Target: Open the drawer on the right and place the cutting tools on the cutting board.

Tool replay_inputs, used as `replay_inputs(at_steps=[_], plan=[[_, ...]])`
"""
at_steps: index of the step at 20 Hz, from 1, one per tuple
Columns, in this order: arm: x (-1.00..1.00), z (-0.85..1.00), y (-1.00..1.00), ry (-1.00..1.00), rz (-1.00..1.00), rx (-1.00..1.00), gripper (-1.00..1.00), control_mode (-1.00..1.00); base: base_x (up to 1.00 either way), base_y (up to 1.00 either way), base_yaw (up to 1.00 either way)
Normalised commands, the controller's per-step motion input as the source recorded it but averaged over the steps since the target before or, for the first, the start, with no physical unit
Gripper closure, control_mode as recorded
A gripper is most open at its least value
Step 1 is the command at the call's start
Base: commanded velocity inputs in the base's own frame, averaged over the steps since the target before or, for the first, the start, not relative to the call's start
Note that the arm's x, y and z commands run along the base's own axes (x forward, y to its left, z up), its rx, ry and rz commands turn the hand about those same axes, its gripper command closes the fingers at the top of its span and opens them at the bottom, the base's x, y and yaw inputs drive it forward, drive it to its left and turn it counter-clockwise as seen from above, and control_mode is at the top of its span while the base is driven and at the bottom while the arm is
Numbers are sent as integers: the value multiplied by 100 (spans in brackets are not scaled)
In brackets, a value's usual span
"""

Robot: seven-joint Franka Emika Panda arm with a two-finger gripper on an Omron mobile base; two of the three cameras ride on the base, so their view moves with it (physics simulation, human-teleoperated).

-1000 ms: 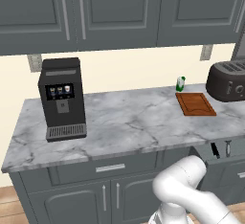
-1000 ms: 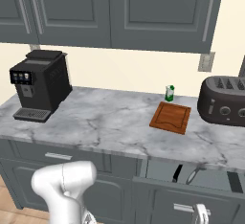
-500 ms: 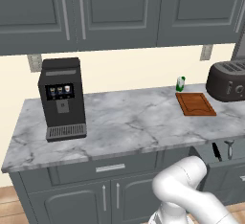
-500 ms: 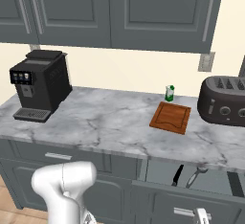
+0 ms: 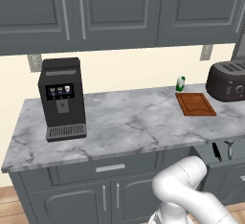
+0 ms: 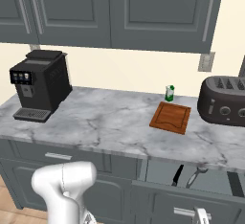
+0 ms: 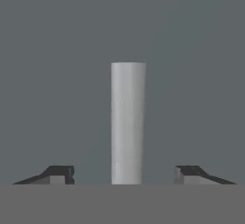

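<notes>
The drawer (image 6: 160, 169) on the right stands pulled out below the counter, its grey box showing. Inside lie the cutting tools: a slim black knife (image 6: 178, 175) (image 5: 217, 151) and a pale grey peeler (image 6: 195, 176) (image 5: 229, 148) side by side. The reddish-brown cutting board (image 6: 171, 117) (image 5: 195, 104) rests bare on the marble counter, left of the toaster. My gripper (image 7: 125, 174) is open, low in front of the drawer face. The drawer's silver handle (image 7: 128, 122) stands between the two fingertips (image 7: 60, 174) with a gap on each side.
A small green-and-white bottle (image 6: 169, 93) stands behind the board. The dark toaster (image 6: 225, 102) sits at the right and a black coffee machine (image 6: 40, 84) at the left. Upper cabinets hang over the counter, and my white arm (image 5: 184, 184) bends low before the lower cabinets.
My jaws have gone from shut to open, letting go of the drawer handle. The drawer stays pulled out with both tools inside.
</notes>
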Motion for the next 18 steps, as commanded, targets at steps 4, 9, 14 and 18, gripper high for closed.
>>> replay_inputs(at_steps=[4,9,14,18], plan=[[-5,7,0,0,0,0,-100,-100,0,0,0],[-31,14,0,-1,0,0,-100,-100,0,0,0],[-47,30,0,0,1,0,-100,-100,0,0,0],[-25,54,0,0,7,-1,-100,-100,0,0,0]])
